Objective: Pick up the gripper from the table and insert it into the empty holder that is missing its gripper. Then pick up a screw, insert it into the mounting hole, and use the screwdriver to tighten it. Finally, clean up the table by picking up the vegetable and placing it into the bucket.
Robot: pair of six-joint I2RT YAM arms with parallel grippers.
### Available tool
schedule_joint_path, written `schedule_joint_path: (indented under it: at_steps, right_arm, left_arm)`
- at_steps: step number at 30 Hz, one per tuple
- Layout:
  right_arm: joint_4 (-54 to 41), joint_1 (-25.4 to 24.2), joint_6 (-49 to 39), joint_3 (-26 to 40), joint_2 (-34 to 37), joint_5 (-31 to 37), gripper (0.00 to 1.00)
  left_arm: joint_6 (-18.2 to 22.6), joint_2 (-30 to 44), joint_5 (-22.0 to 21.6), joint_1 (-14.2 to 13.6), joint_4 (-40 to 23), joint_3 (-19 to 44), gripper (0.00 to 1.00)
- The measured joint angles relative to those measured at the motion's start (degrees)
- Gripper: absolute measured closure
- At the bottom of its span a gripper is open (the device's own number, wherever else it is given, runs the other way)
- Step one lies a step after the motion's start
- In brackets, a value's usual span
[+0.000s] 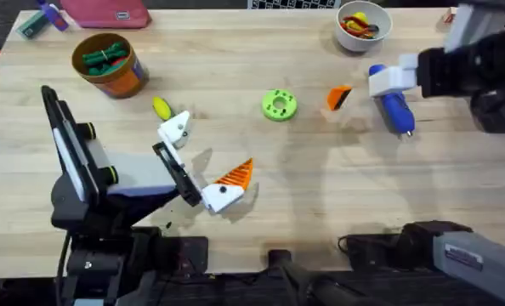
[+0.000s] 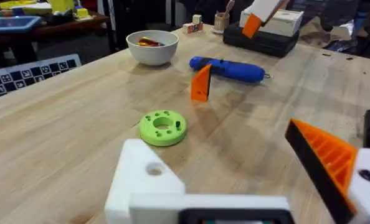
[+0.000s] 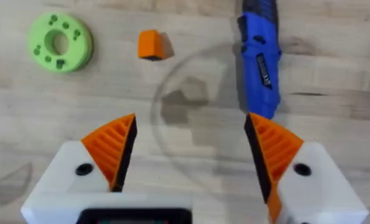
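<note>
The loose orange gripper (image 1: 338, 98) (image 2: 201, 83) (image 3: 151, 45) stands on the table between the green disc and the blue screwdriver (image 1: 394, 110) (image 2: 228, 68) (image 3: 258, 56). My left gripper (image 1: 203, 157) (image 2: 216, 146) is open and holds nothing. One side of it is the bare white holder (image 1: 174, 129) (image 2: 144, 180), the other carries an orange wedge (image 2: 325, 158). My right gripper (image 1: 395, 80) (image 3: 190, 121) hovers open over the screwdriver's near end, with both orange fingers on. The yellow vegetable (image 1: 161, 107) lies just beyond the holder. At the far left stands the bucket (image 1: 127, 78).
A green round disc (image 1: 279, 104) (image 2: 163, 127) (image 3: 60, 42) lies mid-table. A white bowl (image 1: 364, 34) (image 2: 151, 50) with red and yellow bits stands at the far right. Dark green toy pieces sit in the bucket. A pink case (image 1: 108, 13) lies at the far edge.
</note>
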Motion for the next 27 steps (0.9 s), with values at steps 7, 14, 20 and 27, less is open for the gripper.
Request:
schedule_joint_path:
  at_steps: [7, 14, 20, 27]
  right_arm:
    - [-8.06, 5.43, 0.13, 14.56, 13.82, -0.07, 0.007]
    - [-8.01, 8.27, 2.4, 19.76, 26.44, -0.48, 0.011]
    - [-6.06, 8.21, 4.16, 19.59, 32.52, -0.48, 0.05]
    - [1.4, 8.21, 2.79, 15.21, 33.34, -0.47, 0.101]
  left_arm:
    - [0.0, 0.0, 0.02, 0.0, 0.0, 0.0, 0.015]
    - [0.15, 0.0, 0.02, 0.0, 0.0, 0.0, 0.015]
    - [0.15, 0.0, 0.02, 0.0, 0.0, 0.0, 0.015]
    - [0.16, 0.0, 0.02, 0.0, -0.02, 0.0, 0.016]
